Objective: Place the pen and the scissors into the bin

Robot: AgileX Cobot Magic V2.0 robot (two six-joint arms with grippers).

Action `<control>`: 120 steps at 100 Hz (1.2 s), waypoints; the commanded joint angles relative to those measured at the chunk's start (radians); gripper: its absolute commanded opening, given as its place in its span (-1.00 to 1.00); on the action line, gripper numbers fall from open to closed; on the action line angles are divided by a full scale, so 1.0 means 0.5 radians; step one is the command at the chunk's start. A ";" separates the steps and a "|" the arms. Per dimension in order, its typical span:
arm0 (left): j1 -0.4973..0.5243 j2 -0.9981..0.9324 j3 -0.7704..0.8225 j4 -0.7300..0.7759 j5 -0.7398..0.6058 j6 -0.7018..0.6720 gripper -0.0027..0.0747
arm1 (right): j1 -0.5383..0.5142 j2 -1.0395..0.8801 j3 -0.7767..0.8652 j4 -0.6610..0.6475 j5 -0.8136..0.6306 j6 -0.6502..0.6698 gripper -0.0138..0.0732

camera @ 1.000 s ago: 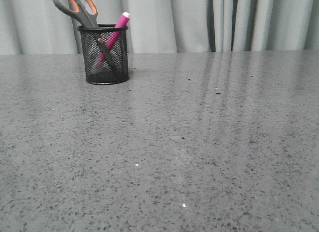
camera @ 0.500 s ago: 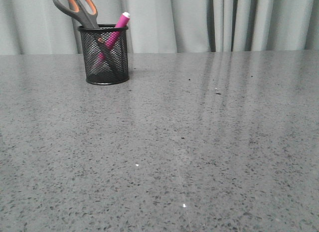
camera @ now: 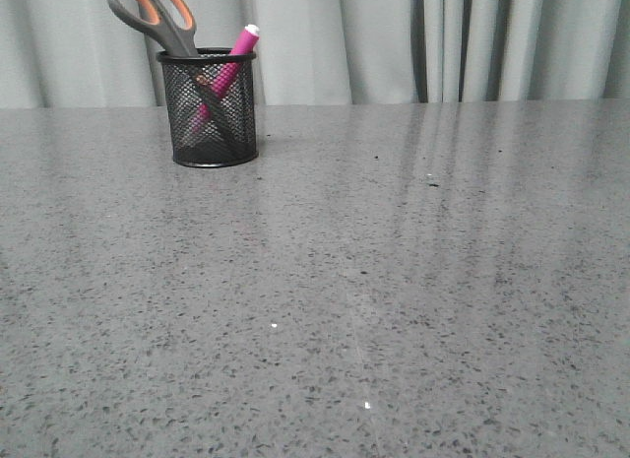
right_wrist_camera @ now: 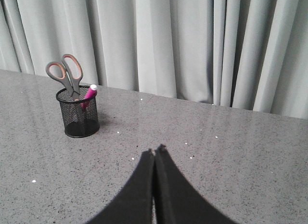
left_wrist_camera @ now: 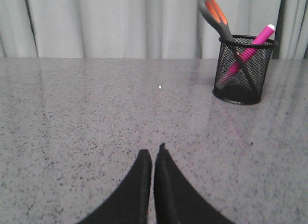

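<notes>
The black wire-mesh bin stands at the far left of the grey table. The scissors stand in it, blades down, orange-lined loops sticking out. The magenta pen leans in it, white cap up. The bin also shows in the left wrist view and the right wrist view, with the scissors and the pen inside. My left gripper is shut and empty, well short of the bin. My right gripper is shut and empty, far from it. Neither gripper shows in the front view.
The grey speckled table runs back to pale grey curtains. A few small white and dark specks lie on its surface.
The front view has shifted a few pixels to the right. The bin, scissors and pen stand as before.
</notes>
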 commanded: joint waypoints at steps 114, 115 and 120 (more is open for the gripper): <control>0.119 -0.120 0.084 -0.084 0.422 -0.072 -0.96 | -0.072 0.013 0.054 -0.185 -0.121 -0.009 -0.84; 0.119 -0.120 0.084 -0.084 0.422 -0.072 -0.96 | -0.084 0.013 0.062 -0.192 -0.121 -0.009 -0.84; 0.119 -0.120 0.084 -0.084 0.422 -0.072 -0.96 | -0.125 0.009 0.117 -0.213 -0.144 -0.009 -0.84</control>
